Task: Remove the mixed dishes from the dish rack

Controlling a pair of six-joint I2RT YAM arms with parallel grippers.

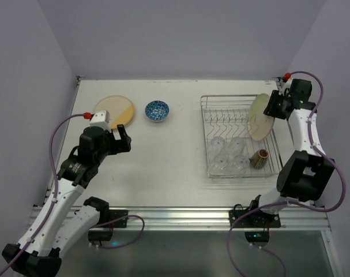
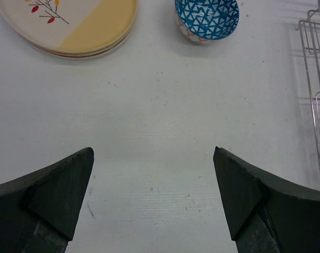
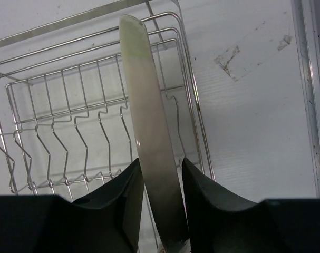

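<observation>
Four glasses and a dark cup sit at the dish rack's near end. A plate stands on edge at its right side, long axis near-to-far.

Our left gripper hangs spread wide over the table, stacked plates and blue bowl beyond.

Our right gripper is closing on the plate edge-on.

Left arm stretched forward and inward, left gripper angled down, fingers spread wide and holding nothing, right arm folded upward then reaching far forward, right gripper turned inward, fingers closing around both faces of a plate.
</observation>
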